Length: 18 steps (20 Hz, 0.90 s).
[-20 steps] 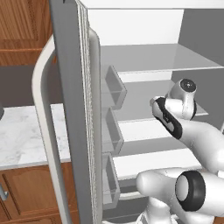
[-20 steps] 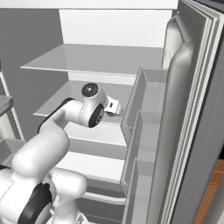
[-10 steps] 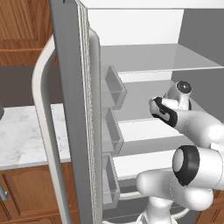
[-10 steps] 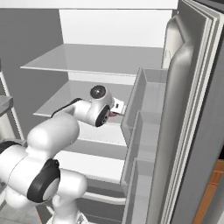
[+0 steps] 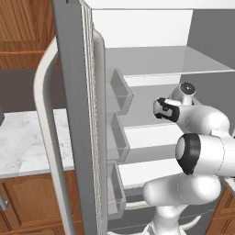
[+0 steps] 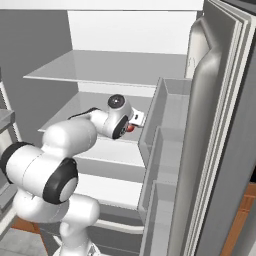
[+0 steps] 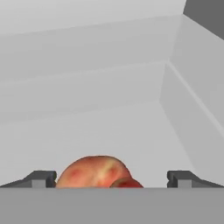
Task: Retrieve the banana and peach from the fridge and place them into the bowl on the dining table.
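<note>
- Nearest us: white arm w/ dark joints rising from the base, elbow bent, forearm reaching fwd into the tall grey French-door fridge (image 5: 69,114).
- Left door (image 5: 75,137) of fridge swung open toward us in left base view; long white curved handle (image 5: 46,137) on its outer face, three grey door bins (image 5: 117,137) stacked on its inner side.
- Right door (image 6: 220,150) also open, seen in right base view, w/ grey bins (image 6: 162,150) on its inner face, just right of the wrist.
- Left of the fridge: white grey-veined marble counter (image 5: 27,147) over brown wooden cabinets (image 5: 32,202).
- Two-finger gripper (image 7: 111,178): jaws spread wide, nothing clamped. We see both dark fingertips (image 7: 41,178) in hand view, well apart.
- Small round red-orange peach (image 7: 94,171) sits between the two tips in hand view, closer to the left one; we can't tell if it touches either.
- In right base view we see a bit of the peach (image 6: 130,128) red just under the hand, on the middle white shelf (image 6: 115,145).
- Farther: upper shelf (image 6: 110,67) above the hand, then the fridge's pale back wall (image 6: 130,30).
</note>
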Tool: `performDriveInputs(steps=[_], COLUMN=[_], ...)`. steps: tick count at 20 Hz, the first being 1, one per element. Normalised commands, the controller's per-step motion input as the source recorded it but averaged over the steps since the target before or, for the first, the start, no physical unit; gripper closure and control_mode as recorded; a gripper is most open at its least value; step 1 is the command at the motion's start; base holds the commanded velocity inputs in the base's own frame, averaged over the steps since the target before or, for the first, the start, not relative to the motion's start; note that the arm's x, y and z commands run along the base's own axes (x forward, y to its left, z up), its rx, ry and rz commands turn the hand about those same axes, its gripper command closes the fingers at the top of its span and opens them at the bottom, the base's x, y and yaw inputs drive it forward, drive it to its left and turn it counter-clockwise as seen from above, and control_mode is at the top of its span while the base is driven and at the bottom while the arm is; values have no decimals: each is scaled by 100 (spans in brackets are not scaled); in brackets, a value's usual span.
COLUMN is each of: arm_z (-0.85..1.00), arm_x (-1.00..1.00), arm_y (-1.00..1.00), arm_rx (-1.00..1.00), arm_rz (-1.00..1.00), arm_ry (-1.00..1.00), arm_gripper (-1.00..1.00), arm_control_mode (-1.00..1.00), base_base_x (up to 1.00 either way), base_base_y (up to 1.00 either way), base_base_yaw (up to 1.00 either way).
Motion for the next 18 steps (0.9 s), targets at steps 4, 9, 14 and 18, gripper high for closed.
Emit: performDriveInputs(steps=[4, 9, 14, 18], arm_z=[-36, -46, -47, -51], arm_x=[1, -16, -33, -40], arm_y=[0, 0, 0, 0], arm_rx=[0, 0, 0, 0], arm_rz=[0, 0, -2, -2], arm_ry=[7, 4, 3, 0], arm_gripper=[-100, -100, -100, -100], arm_control_mode=[-100, -100, -100, -100], base_base_x=[0, 0, 0, 0], base_base_y=[0, 0, 0, 0], base_base_yaw=[0, 0, 0, 0])
